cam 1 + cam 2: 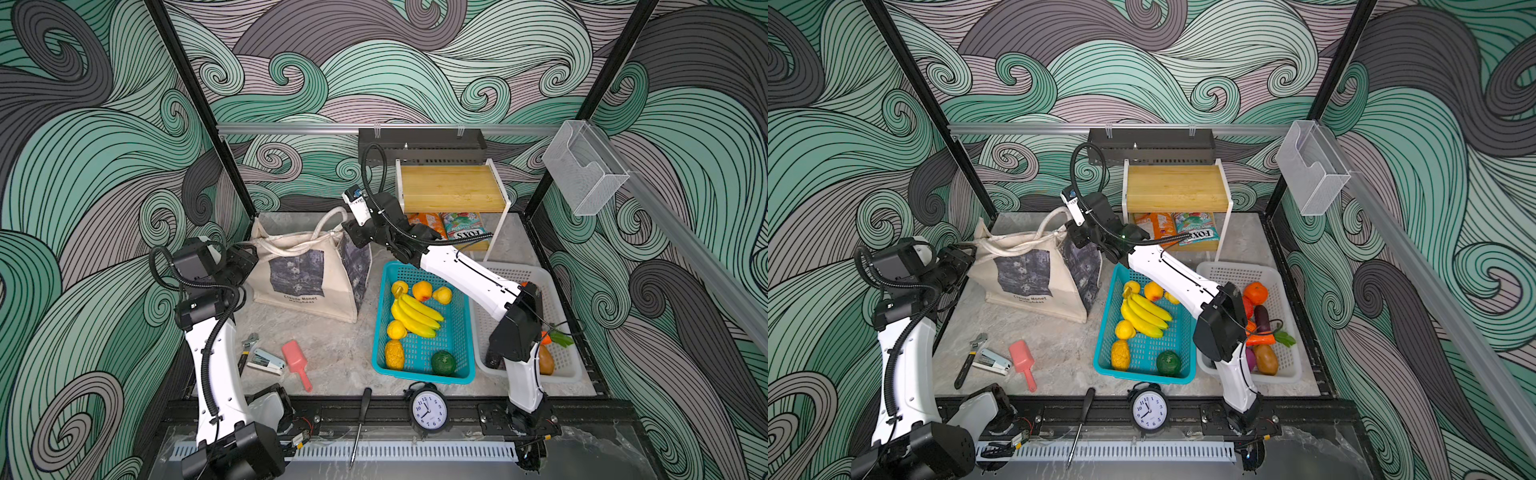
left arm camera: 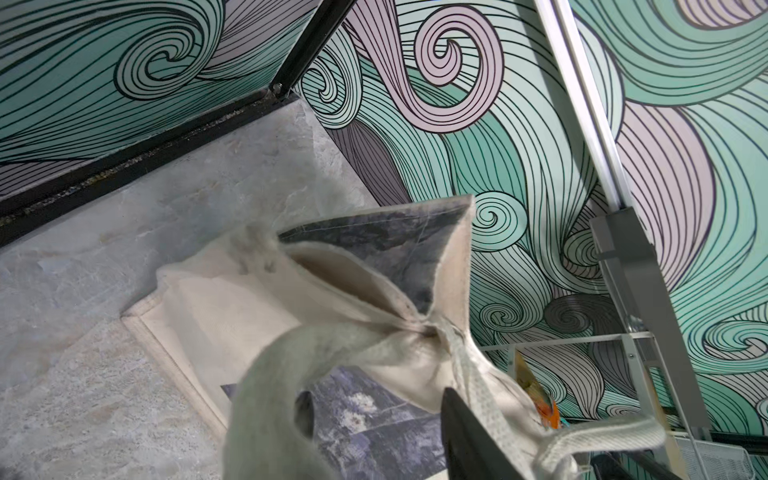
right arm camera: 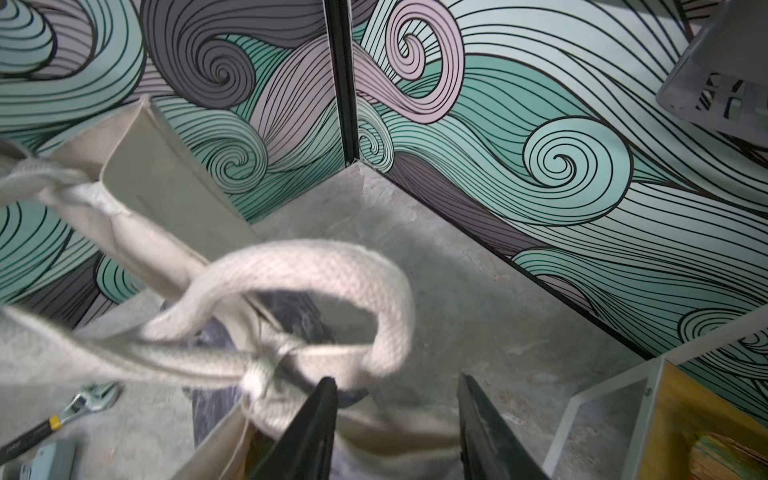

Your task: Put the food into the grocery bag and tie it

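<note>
The beige grocery bag [image 1: 303, 274] stands at the back left of the table, its cream handles [image 3: 332, 270] crossed and knotted over its mouth. My left gripper [image 1: 244, 259] is at the bag's left end; in the left wrist view [image 2: 380, 419] its jaws are open, with a handle strap draped over one finger. My right gripper [image 1: 351, 232] hovers open at the bag's right end, fingers [image 3: 324, 415] apart just beside the handle loop. Bananas [image 1: 415, 316] and round fruit lie in the teal basket [image 1: 424, 374]. An orange [image 1: 1256, 293], eggplant [image 1: 1262, 318] and carrot [image 1: 1262, 338] lie in the white basket [image 1: 1237, 266]. Snack packets [image 1: 465, 228] sit under the shelf.
A wooden-topped shelf [image 1: 451, 189] stands at the back. A wrench [image 1: 249, 343], stapler [image 1: 266, 361] and pink scoop [image 1: 296, 359] lie at the front left. A clock [image 1: 429, 409] and screwdriver [image 1: 359, 424] rest on the front rail.
</note>
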### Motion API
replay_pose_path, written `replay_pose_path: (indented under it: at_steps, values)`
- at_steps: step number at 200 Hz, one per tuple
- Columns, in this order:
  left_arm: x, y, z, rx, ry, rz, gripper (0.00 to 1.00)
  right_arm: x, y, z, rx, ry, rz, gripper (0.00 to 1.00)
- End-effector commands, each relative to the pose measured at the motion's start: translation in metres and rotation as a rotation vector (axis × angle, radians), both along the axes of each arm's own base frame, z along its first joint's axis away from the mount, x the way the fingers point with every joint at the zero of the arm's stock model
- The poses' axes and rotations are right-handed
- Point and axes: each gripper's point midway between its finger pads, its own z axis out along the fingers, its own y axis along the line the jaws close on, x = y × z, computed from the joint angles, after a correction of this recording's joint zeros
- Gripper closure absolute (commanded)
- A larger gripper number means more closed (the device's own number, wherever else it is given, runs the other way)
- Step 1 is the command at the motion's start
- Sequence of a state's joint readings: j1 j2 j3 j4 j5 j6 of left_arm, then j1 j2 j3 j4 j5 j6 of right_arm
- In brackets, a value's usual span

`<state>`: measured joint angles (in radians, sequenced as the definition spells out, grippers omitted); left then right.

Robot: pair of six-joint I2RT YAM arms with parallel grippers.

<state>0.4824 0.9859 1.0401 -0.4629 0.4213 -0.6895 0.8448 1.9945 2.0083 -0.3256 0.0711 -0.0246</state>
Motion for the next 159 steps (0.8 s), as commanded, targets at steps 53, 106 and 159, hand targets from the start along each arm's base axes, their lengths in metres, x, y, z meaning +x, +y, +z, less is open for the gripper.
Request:
replay_pose_path:
  at_steps: [53,106,159]
  values:
    - [-0.047,0.007,0.047,0.200,-0.036,0.109,0.01,-0.068,-0.039,0.076,0.158,-0.082,0.005,0.19]
    - [-0.102,-0.006,0.073,0.274,-0.047,0.181,0.02,-0.109,-0.114,0.086,0.163,-0.101,-0.064,0.02]
    - [-0.098,-0.072,0.074,0.159,-0.150,-0.144,0.01,-0.131,-0.256,0.029,0.104,0.047,-0.386,0.00]
